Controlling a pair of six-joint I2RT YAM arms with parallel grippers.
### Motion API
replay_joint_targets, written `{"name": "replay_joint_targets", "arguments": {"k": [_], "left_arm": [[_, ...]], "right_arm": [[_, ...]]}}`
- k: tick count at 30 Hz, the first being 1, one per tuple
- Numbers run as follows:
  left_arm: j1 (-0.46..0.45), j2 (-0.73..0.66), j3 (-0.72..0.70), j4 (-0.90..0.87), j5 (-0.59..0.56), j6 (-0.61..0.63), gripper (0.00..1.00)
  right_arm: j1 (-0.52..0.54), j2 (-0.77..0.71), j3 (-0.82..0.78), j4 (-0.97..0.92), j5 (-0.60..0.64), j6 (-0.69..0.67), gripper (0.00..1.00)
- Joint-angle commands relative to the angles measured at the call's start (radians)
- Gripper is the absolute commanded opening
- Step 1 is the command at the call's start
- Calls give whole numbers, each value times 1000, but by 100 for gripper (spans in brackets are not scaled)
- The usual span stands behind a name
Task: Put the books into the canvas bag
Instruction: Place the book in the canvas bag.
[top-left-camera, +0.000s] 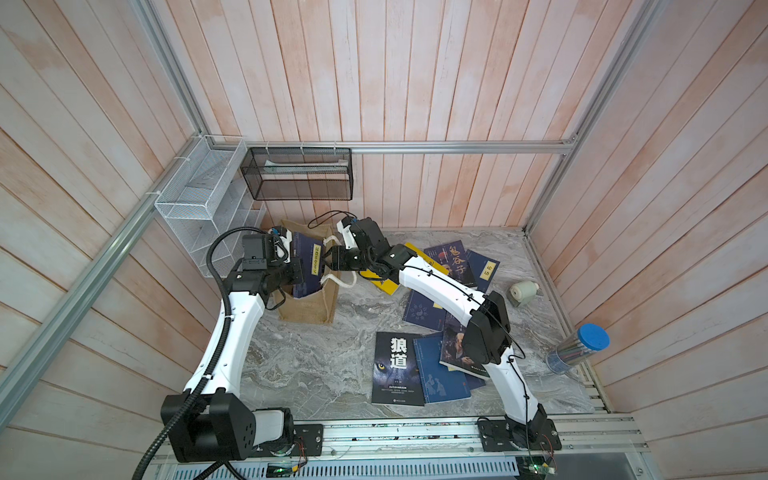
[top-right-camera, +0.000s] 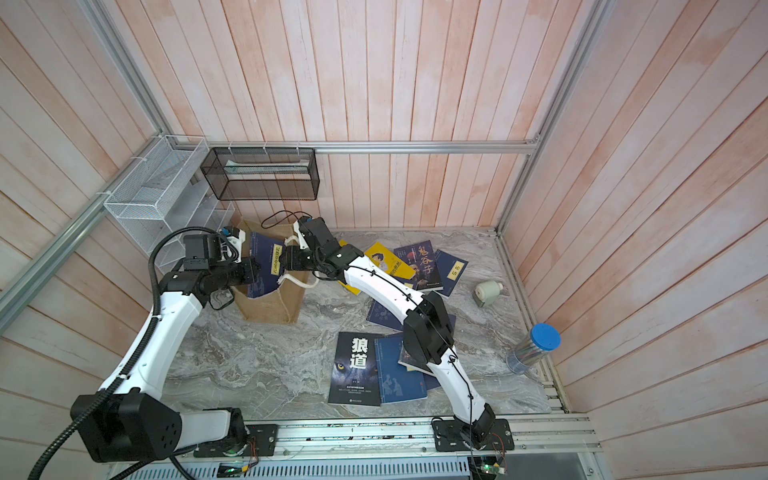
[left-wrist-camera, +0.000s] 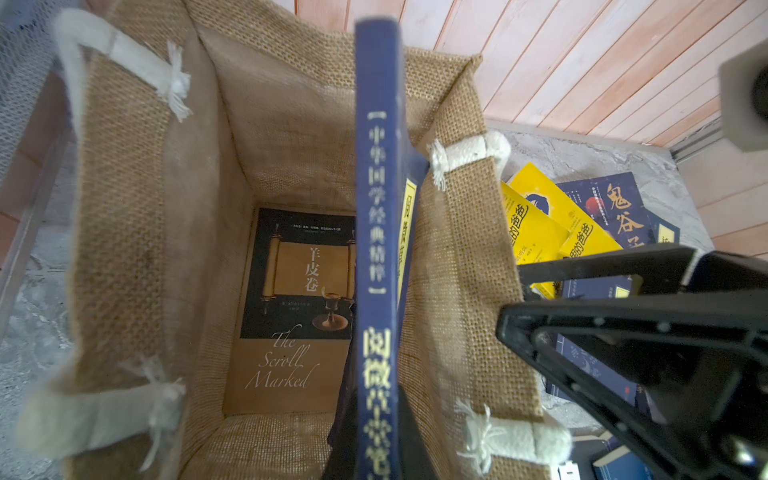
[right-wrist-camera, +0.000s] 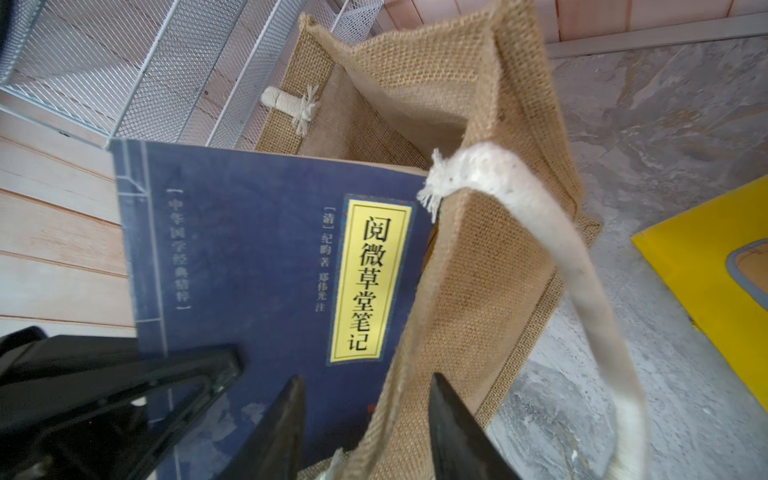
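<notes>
While my left gripper (top-left-camera: 300, 277) clamps the navy book (right-wrist-camera: 249, 249) upright in the canvas bag (top-left-camera: 309, 307) mouth, my right gripper (right-wrist-camera: 365, 376) straddles its wall, jaws parted.

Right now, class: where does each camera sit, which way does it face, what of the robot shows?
Top views: high over the robot's base, looking down on the marble table, canvas bag, loose books; both arms show.
Left wrist: looks down into the bag along the navy book that the left pincer grips; the right pincer shows.
Right wrist: faces the bag's side; right pincer open astride its wall.
Shared: both wrist views show the navy book and a rope handle.
</notes>
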Motion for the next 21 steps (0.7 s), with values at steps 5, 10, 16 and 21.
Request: {"name": "replay_joint_targets", "arguments": {"k": [5, 10, 16, 21], "left_arm": [[-12, 120, 120, -113, 51, -2, 0], [-12, 199, 183, -123, 52, -7, 0], [-18, 319, 288, -142, 134, -6, 0], [-25, 419, 343, -156, 191, 15, 0]], "right_arm": [[-8, 39, 35, 7, -29, -25, 7], [-25, 40, 45, 33, -67, -41, 0], [-27, 50, 48, 57, -102, -48, 0], [-32, 70, 74, 56, -112, -48, 0]]}}
